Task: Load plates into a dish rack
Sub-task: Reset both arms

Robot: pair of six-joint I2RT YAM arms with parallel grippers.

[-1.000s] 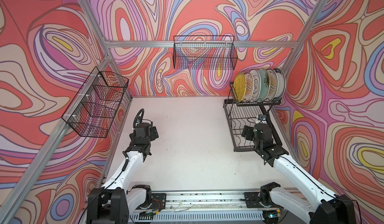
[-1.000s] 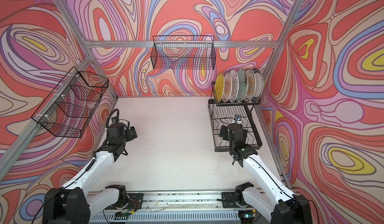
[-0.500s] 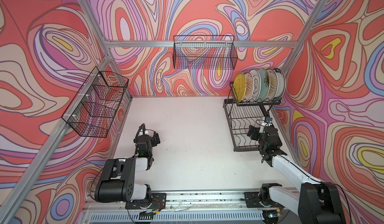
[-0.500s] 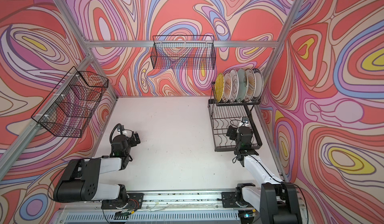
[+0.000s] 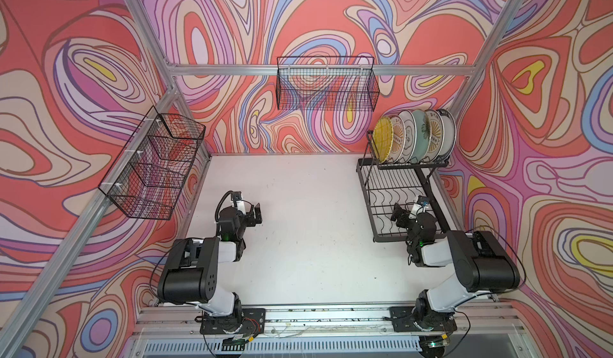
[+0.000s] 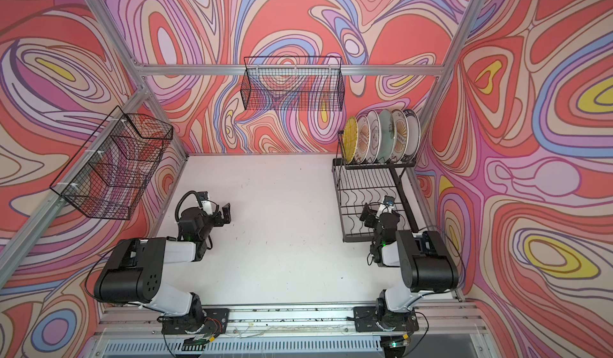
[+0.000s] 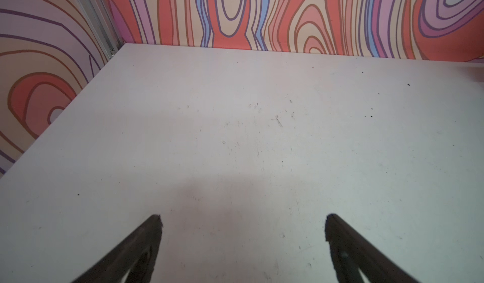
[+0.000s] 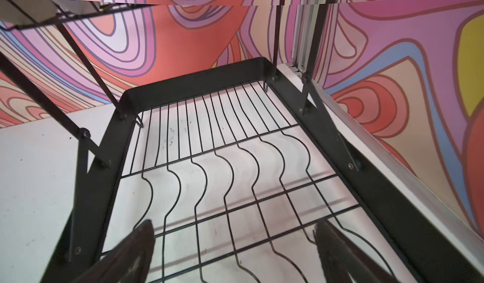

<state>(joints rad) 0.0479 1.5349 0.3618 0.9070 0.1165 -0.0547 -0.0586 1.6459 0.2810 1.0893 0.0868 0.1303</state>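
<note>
Plates (image 5: 414, 136) in dish rack (image 5: 411, 166), white tabletop (image 5: 315, 223)

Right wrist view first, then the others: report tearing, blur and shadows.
Right wrist view: a horizontal tear near the top offsets the patterned wall; the right gripper is blurred, the dish rack sharp. Left wrist view: left gripper blurred too, faint shadow on the table. Both top views: even light, no harsh glare on the plates.

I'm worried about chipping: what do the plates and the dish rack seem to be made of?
The plates look like glazed ceramic: glossy faces with printed patterns, though melamine cannot be ruled out. The dish rack looks like black-coated metal: thin wavy wires and flat matte frame strips joined by screws.
</note>
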